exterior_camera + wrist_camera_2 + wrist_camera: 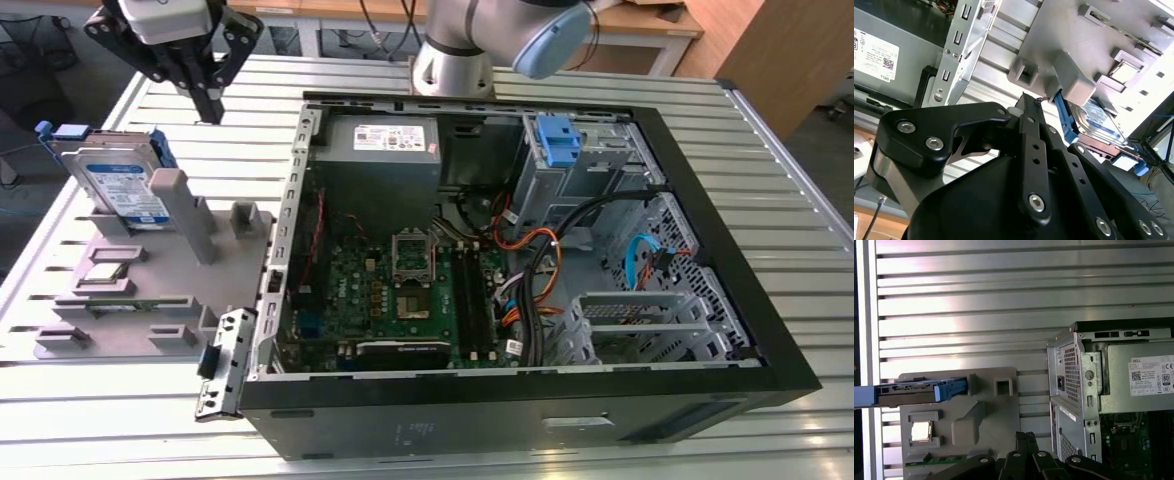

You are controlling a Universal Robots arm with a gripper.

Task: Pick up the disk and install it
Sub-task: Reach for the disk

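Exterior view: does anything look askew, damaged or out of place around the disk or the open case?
Nothing damaged or spilled. The disk leans tilted on edge in the grey fixture, apparently its holder. Only oddity: a metal bracket hangs swung out at a corner of the case.

The power supply point(387, 165) carries a white sticker point(395, 138) with black print, small marks and a square code. The disk point(118, 182) has a blue-and-white label point(131, 195) on its face. In the first wrist view a narrow white strip point(1069, 414) sits on the case point(1066, 370). The word DELL can be made out on the sticker.
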